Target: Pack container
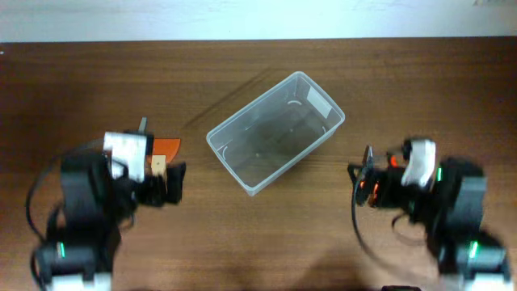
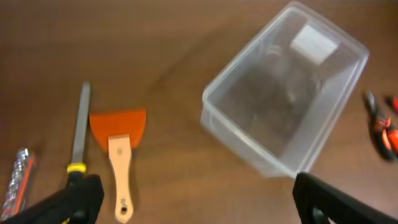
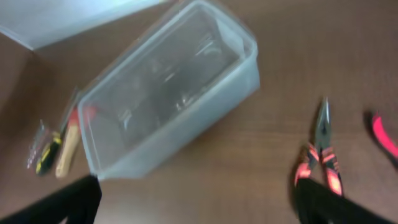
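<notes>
The container (image 1: 229, 164) is a clear plastic bin standing empty and slanted at the table's middle. It also shows in the left wrist view (image 2: 249, 146) and the right wrist view (image 3: 180, 127). My left gripper (image 1: 166, 184) is open and empty, left of the bin; in its wrist view (image 2: 196, 208) its fingers flank a scraper's handle. My right gripper (image 1: 363, 182) is open and empty, right of the bin, over bare table in its wrist view (image 3: 196, 211).
Left of the bin lie an orange scraper with a wooden handle (image 2: 119, 149), a thin file with a yellow-black handle (image 2: 79, 134) and a bit rail (image 2: 17, 177). Right of the bin lie red-handled pliers (image 3: 322, 155) and another red-handled tool (image 3: 384, 134).
</notes>
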Controlling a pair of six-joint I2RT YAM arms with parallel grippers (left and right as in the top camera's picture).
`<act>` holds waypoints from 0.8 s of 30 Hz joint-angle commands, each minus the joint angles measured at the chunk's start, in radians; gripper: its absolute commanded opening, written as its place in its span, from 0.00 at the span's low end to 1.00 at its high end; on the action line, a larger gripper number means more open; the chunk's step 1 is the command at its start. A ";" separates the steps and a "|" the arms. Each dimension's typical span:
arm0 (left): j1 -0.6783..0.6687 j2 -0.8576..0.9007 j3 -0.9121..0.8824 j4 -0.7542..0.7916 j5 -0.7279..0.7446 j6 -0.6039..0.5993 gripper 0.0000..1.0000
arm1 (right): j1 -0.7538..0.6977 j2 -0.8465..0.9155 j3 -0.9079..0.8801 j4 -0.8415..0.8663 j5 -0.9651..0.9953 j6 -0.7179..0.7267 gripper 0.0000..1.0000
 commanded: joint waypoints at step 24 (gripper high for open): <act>-0.653 0.463 0.260 -0.226 -0.187 0.005 0.02 | 0.163 0.799 0.531 -0.035 0.019 0.060 0.31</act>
